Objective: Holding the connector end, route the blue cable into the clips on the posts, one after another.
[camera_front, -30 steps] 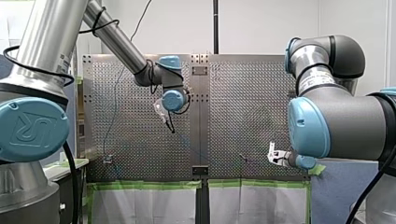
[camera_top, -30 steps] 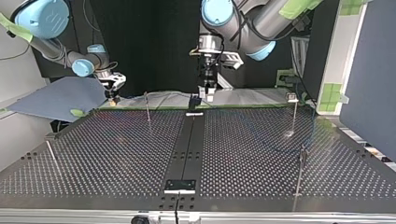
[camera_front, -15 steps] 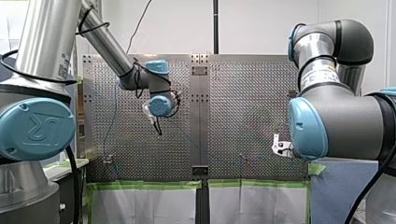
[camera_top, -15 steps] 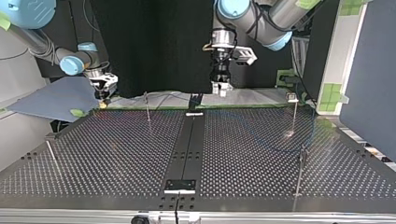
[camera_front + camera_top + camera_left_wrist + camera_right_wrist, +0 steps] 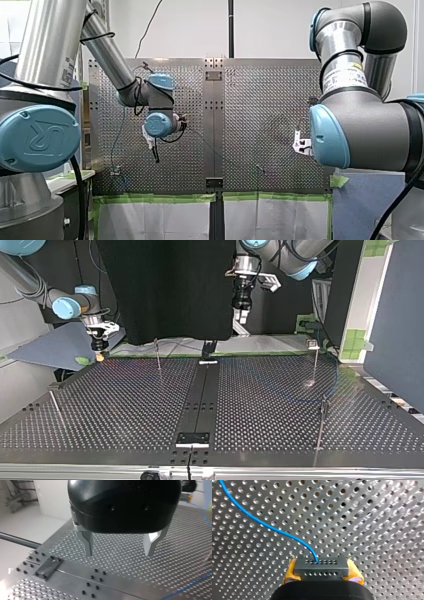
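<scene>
Connector [image 5: 321, 568] pinched between my right gripper's [image 5: 322, 572] yellow pads [image 5: 290, 570], blue cable [image 5: 262, 523] trailing away; my left gripper [image 5: 119, 553] stands spread.

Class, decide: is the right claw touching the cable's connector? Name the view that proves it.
Touching. In the right wrist view the right claw has its yellow pads pressed against both ends of the grey connector, with no gap.

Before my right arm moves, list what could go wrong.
1. The right gripper holds the connector only by its ends between yellow pads; a tug from the blue cable might twist it loose.
2. The left gripper hangs open and empty, so the cable's slack lies unguided and could snag a post.
</scene>
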Controlling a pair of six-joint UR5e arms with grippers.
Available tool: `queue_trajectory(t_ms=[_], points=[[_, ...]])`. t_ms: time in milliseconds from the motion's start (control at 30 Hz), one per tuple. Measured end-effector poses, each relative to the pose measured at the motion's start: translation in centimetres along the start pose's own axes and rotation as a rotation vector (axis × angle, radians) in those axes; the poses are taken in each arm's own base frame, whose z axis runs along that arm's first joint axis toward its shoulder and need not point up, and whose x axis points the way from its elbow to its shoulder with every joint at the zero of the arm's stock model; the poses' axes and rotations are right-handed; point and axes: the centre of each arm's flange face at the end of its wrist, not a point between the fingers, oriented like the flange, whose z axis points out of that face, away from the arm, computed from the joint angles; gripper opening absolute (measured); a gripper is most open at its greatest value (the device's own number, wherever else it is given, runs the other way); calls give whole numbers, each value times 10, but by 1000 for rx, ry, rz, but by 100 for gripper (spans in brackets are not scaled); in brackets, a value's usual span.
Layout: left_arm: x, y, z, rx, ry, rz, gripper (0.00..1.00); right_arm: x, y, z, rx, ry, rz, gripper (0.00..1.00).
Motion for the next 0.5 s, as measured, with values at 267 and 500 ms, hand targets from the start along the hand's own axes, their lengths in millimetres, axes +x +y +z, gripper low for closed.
queue_trajectory(t_ms=[267,500], points=[[19,22,-30,-28,74,51,100,3,0,1,-5,10,9,0],[24,28,-39,-36,91,65,100,3,0,1,-9,12,10,0]])
